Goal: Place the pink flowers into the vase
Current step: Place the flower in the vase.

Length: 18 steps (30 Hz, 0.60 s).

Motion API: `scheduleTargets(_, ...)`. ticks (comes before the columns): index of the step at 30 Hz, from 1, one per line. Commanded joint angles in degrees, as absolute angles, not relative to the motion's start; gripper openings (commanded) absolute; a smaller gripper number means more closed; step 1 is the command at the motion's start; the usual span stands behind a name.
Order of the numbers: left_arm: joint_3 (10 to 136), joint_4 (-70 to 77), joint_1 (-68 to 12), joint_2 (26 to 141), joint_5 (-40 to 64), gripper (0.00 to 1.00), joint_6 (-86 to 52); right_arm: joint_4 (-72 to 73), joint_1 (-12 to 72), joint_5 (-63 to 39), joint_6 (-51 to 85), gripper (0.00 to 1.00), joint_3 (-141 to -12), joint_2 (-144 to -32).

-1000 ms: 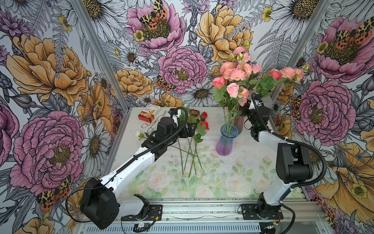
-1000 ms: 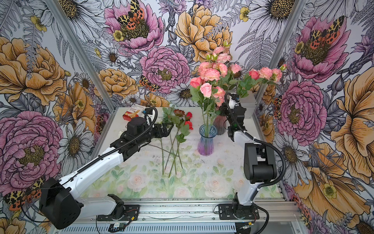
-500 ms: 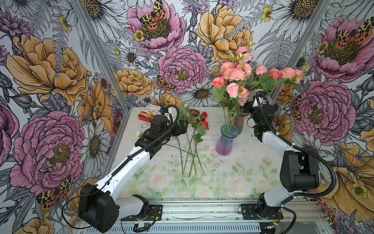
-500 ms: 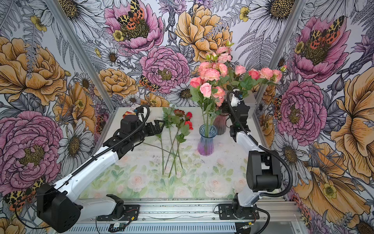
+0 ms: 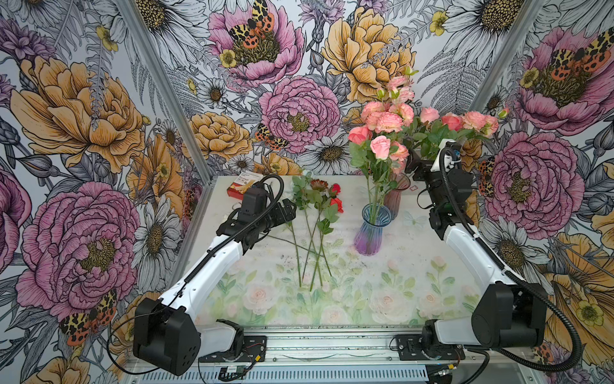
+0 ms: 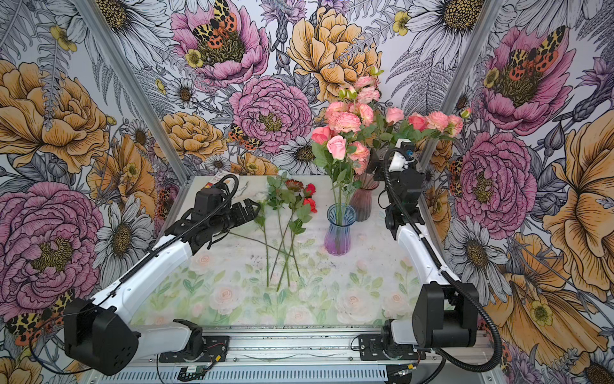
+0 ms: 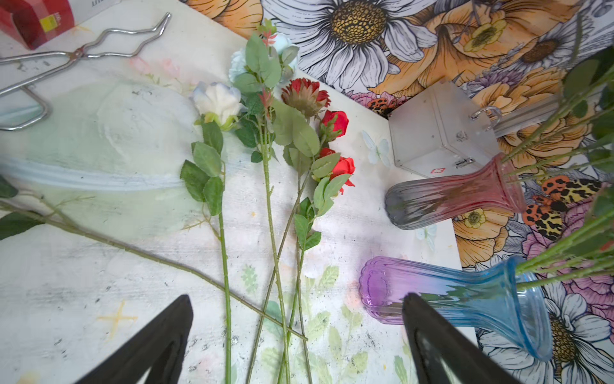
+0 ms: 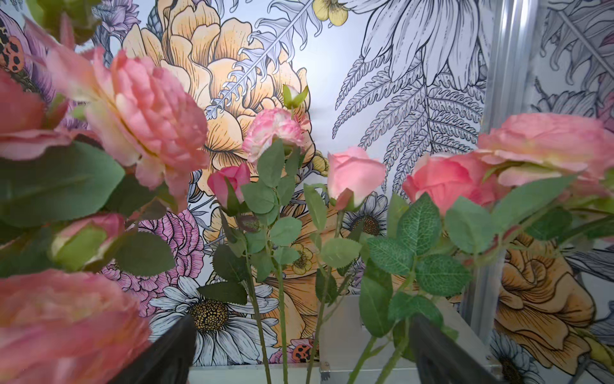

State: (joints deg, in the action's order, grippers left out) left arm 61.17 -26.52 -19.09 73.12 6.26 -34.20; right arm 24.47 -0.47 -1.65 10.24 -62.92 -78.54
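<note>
Red blooms [image 5: 335,196], a white rose [image 7: 217,99] & loose stems lie on the table [image 5: 415,266] under the L gripper [image 7: 295,299], which is wide open & empty, w/ metal tongs [image 7: 66,56] and a red box [image 5: 241,186] by the far edge. The pink flowers [image 5: 385,121] stand in the blue-purple vase [image 5: 368,232] and in the pink-grey vase [image 5: 393,202] behind it. The R gripper [image 8: 300,319] is up in front of the latter's stems, fingers [image 8: 172,352] spread wide w/ stems beyond them, none pinched; in both top views its fingers show in front of the leaves.
</note>
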Motion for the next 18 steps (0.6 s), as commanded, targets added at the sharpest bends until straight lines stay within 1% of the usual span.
scheduleTargets(1,62.30,-29.13,-18.65,72.11,8.19,0.98,-34.85,19.35,-1.23,1.61,8.62,0.99,-63.29,-76.58)
scheduleTargets(4,62.93,-30.28,-18.41,70.58,7.56,0.99,-33.46,15.90,-1.49,4.71,8.36,0.99,-63.29,-74.08)
scheduleTargets(7,65.07,-32.53,-17.48,68.41,4.60,0.99,-29.29,11.50,-1.76,9.49,8.48,0.99,-62.43,-70.51)
scheduleTargets(10,66.10,-32.52,-15.76,65.33,-2.52,0.99,-23.19,7.27,-1.76,16.42,8.43,0.99,-60.59,-66.60)
scheduleTargets(14,66.38,-32.35,-12.65,63.06,-17.45,0.99,-16.96,1.79,-1.82,32.47,8.11,0.99,-56.65,-62.24)
scheduleTargets(15,66.30,-32.34,-11.56,62.65,-19.42,0.99,-16.37,1.43,-1.89,36.04,8.22,0.99,-54.72,-60.61)
scheduleTargets(18,64.96,-31.46,-9.20,60.78,-22.39,0.99,-16.61,1.49,-2.70,40.32,8.48,0.99,-48.79,-55.24)
